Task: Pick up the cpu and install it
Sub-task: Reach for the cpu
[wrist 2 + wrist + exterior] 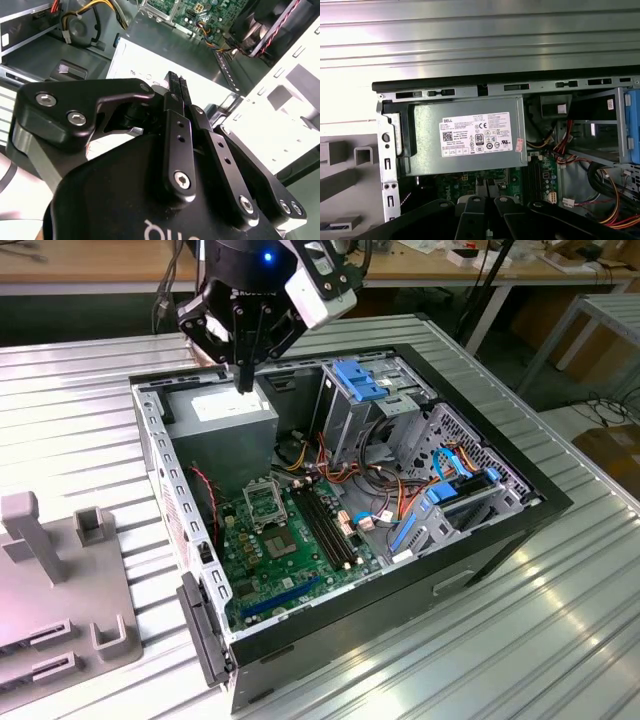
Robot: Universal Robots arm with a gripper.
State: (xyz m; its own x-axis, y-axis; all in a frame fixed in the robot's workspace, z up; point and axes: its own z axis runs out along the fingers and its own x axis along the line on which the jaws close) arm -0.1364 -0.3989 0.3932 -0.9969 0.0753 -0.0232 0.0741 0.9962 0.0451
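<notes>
black fingers of the gripper (245,378), pressed together, hang close over the power supply (228,425) in the open case (400,590). i cannot place the cpu, so i'd judge pickup is the step in hand, and it calls for finding the chip first.

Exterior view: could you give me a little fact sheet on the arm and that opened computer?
Setting: open computer case on a ribbed metal table
Arm: gripper pointing down over the grey power supply
Fingers: fingers together, nothing visible between them
Board: green motherboard with a metal-framed socket, apart from the gripper
Exterior view's left: grey fixture on the table
</notes>
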